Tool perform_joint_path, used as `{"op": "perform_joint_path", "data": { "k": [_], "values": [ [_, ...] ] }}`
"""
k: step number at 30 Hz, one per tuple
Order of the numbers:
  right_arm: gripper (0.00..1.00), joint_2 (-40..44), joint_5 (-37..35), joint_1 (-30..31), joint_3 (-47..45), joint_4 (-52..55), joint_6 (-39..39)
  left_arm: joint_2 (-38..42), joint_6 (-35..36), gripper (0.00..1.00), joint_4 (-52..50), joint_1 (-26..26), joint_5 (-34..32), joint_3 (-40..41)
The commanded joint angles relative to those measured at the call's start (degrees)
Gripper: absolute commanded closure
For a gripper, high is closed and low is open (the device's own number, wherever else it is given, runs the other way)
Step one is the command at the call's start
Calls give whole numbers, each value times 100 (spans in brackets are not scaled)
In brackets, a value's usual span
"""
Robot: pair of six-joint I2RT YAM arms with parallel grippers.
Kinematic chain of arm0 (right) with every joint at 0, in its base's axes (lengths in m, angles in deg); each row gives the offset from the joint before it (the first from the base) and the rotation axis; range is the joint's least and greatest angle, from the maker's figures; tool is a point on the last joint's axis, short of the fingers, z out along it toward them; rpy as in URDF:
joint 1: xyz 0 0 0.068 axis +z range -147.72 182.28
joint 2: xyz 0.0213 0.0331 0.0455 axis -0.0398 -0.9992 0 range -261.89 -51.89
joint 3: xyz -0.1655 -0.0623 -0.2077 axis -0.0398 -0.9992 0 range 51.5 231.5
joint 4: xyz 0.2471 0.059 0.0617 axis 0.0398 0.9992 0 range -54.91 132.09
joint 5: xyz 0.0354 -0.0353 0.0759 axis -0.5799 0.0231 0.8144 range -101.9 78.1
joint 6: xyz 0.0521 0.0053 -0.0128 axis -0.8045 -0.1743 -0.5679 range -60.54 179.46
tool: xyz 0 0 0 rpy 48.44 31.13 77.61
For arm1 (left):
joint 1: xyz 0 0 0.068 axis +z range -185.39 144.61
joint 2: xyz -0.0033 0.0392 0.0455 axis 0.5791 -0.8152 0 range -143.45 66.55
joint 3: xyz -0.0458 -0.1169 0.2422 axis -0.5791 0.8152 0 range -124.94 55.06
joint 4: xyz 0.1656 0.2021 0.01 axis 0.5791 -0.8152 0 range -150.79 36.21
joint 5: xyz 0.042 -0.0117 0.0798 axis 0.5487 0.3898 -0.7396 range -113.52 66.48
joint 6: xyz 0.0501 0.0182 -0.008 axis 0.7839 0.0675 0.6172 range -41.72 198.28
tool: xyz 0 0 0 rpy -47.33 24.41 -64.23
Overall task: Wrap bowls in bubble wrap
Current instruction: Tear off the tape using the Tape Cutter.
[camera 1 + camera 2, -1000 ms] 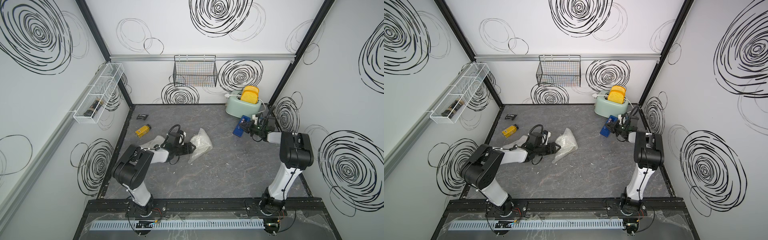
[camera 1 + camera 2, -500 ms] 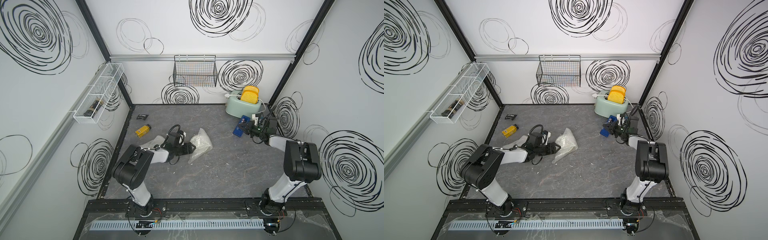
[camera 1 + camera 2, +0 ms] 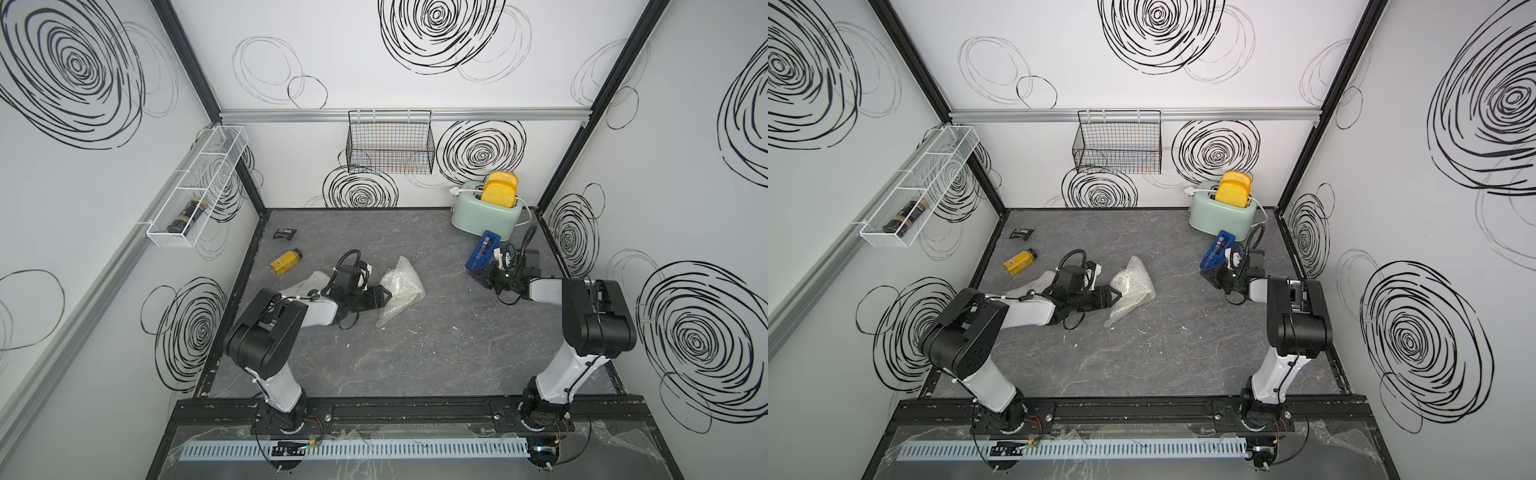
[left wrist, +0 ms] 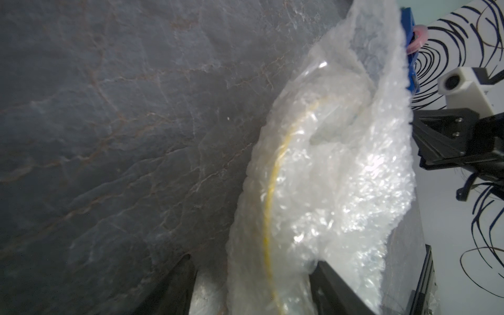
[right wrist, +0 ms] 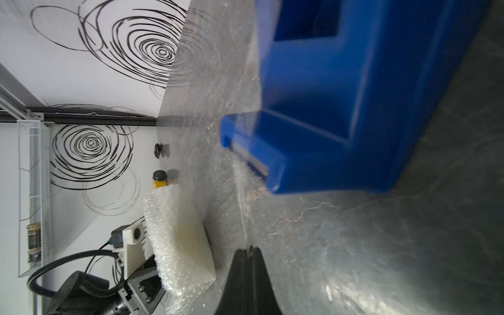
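A crinkly bundle of bubble wrap [image 3: 401, 286] [image 3: 1133, 286] lies mid-table. In the left wrist view a bowl shows through it only as a yellow curved line [image 4: 268, 204]. My left gripper [image 3: 388, 294] [image 4: 253, 260] is turned on its side, its two fingers open around the bundle's near end. A second piece of bubble wrap [image 3: 303, 284] lies partly under the left arm. My right gripper [image 3: 482, 277] [image 5: 246, 249] is shut just in front of the blue tape dispenser [image 5: 341, 109]. A thin clear strip of tape runs from the dispenser's cutter to the gripper's tips.
A mint toaster [image 3: 486, 212] with yellow slices stands at the back right, behind the dispenser [image 3: 482, 251]. A yellow bottle [image 3: 284, 262] and a black packet [image 3: 284, 233] lie back left. A wire basket [image 3: 390, 143] and a white shelf [image 3: 199, 187] hang on the walls.
The right arm's elbow has swung outward and its gripper has drawn a little away from the dispenser toward the front. The left arm and the bundle have not moved.
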Motion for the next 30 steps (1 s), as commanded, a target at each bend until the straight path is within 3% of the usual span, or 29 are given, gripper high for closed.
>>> {"op": "perform_joint_path", "data": {
  "k": [1, 12, 20, 30],
  "values": [
    [100, -313, -81, 89, -71, 261, 200, -31, 71, 31, 81, 71, 16, 75],
    [100, -696, -564, 181, 89, 503, 218, -35, 64, 32, 80, 68, 34, 57],
    [100, -669, -970, 361, 66, 1014, -219, 2, 77, 32, 45, 69, 34, 66],
    [100, -357, -670, 629, -620, 459, -598, 13, 68, 32, 57, 51, 34, 66]
  ]
}}
